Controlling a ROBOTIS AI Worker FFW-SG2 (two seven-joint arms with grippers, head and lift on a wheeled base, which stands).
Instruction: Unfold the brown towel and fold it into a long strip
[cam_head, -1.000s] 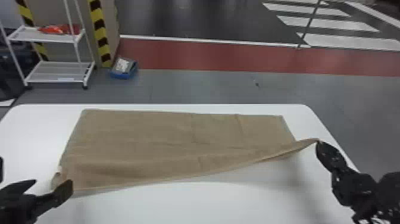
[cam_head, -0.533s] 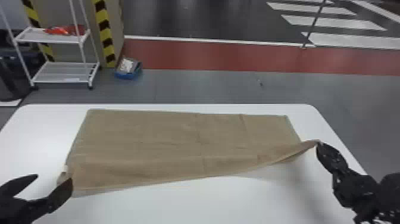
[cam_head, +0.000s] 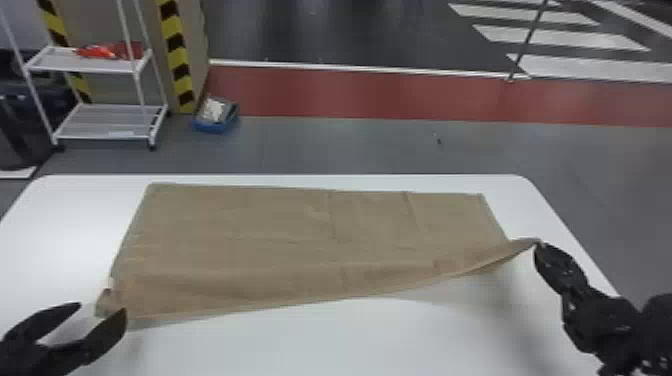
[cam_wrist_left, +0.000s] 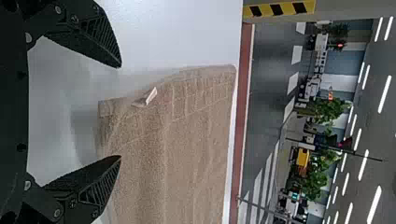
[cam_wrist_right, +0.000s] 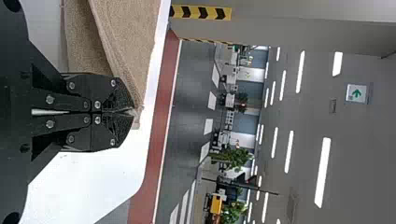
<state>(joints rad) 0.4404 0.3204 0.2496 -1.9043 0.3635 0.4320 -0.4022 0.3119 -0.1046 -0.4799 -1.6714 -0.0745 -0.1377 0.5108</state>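
Both of the right arm's flat black fingers (cam_wrist_right: 119, 93) were clenched on one corner of the brown rectangular cloth towel (cam_head: 280, 230), holding it just above the white, round-cornered worktop (cam_head: 360, 345). That grip drew the near edge up into a slanting lip beside the fingertips, probably so that the edge could be carried over the rest as a lengthwise fold. The other arm's flat black fingers (cam_wrist_left: 95, 184) were parted and empty, with the opposite near corner bunched between and just beyond their tips; whether they touched it could not be told. They seemed placed there to pinch that corner, so both ends of the edge might travel together and the strip come out even. A small pale fabric label (cam_wrist_left: 151, 95) stuck out just ahead of them, and the towel's main part lay spread flat beyond and between the two pairs. The right arm came in from its own side, tips angled inward and away; the left reached forward, its tips pointing toward the towel.
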